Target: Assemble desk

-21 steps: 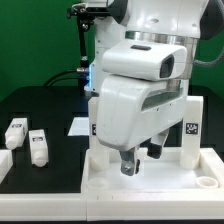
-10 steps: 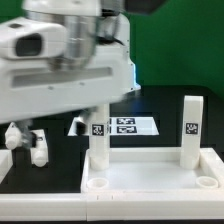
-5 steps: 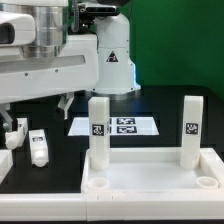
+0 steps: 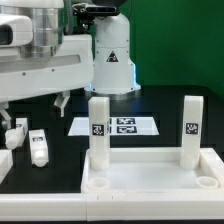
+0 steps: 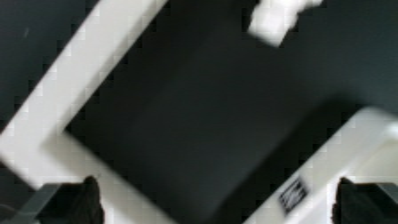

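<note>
Desk top with two legs standing in it, two more lying loose, gripper wide and empty.

The desk top (image 4: 140, 158) lies near, toward the exterior view's right. The left standing leg (image 4: 98, 135) and the right standing leg (image 4: 191, 130) are upright at its far corners. Just beyond it lies the marker board (image 4: 115, 126). At the exterior view's left, the nearer loose leg (image 4: 38, 147) and the farther loose leg (image 4: 14, 132) rest on the black table (image 4: 55, 180). Above them hangs the gripper (image 4: 33, 112), its fingers spread far apart around nothing.

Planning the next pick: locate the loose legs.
The loose legs lie on the table at the exterior view's left, left of the marker board and the desk top.
</note>
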### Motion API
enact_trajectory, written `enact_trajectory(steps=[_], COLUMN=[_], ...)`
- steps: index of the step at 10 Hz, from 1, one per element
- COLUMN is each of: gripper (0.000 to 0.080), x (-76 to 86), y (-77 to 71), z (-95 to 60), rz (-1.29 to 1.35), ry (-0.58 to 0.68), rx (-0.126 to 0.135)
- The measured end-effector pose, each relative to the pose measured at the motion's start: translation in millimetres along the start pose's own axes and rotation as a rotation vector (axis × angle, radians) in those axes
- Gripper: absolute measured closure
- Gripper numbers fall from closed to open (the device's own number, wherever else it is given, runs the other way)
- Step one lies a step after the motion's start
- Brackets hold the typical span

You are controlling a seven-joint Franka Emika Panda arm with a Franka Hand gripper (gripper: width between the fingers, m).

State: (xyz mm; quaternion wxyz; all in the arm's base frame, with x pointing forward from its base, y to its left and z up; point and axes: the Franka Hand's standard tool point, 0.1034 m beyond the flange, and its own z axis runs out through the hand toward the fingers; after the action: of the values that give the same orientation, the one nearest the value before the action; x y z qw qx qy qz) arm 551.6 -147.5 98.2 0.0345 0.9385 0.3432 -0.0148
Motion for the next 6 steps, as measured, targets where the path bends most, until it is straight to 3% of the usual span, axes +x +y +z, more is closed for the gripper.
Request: enact_trajectory(steps=[1, 5, 6], gripper=[0.0150, 0.0150, 0.0150], x=[-3.3, -4.4, -16.4], y=[-7.7, -6.7, -15.2], z=[5.8, 6.7, 16.9], rz=[-0.001, 0.014, 0.087], ry=[0.002, -0.004, -0.010], rx=[-0.003, 0.007, 0.034])
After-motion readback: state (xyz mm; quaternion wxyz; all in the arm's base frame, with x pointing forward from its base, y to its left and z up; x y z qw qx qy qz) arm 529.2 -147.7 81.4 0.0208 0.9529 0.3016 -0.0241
